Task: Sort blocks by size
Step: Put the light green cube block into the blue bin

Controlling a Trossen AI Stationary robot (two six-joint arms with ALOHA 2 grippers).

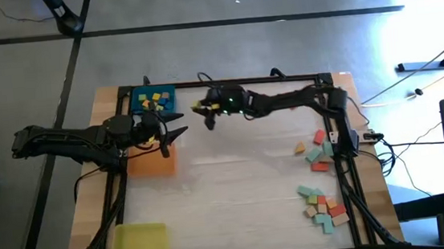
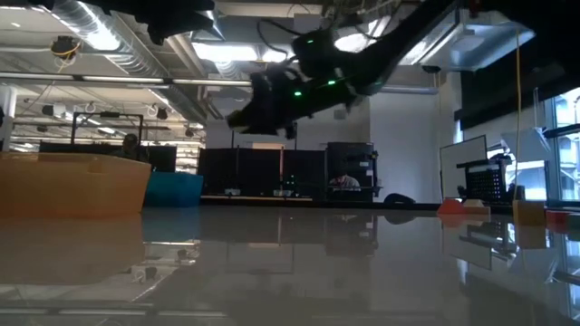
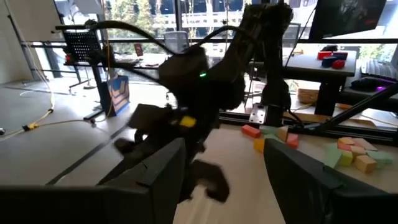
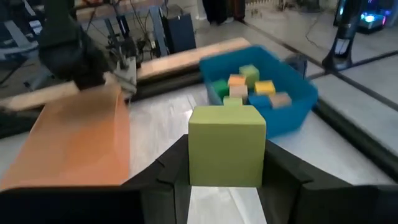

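Note:
My right gripper (image 1: 203,110) hangs above the table just right of the blue tray (image 1: 154,98), shut on a yellow cube block (image 4: 227,146). The same gripper shows a yellow spot (image 3: 186,122) in the left wrist view. The blue tray (image 4: 292,102) holds several small blocks in yellow, orange and green. My left gripper (image 1: 176,132) stands open over the right edge of the orange tray (image 1: 152,159), with nothing between its fingers (image 3: 168,180). More blocks (image 1: 321,200) lie loose by the table's right edge. My right gripper pinches the yellow cube by two opposite side faces (image 4: 194,155) between its two fingers. The fingers come from the table's right, nearly level and slanting a little down. The cube sits upright in the hold, lifted clear of the table.
A yellow tray (image 1: 139,240) lies at the near left corner. A second cluster of loose blocks (image 1: 313,149) lies at the right edge, near the right arm's base. The middle of the table is bare white surface (image 1: 244,195). A black frame (image 1: 266,78) borders the table's far edge.

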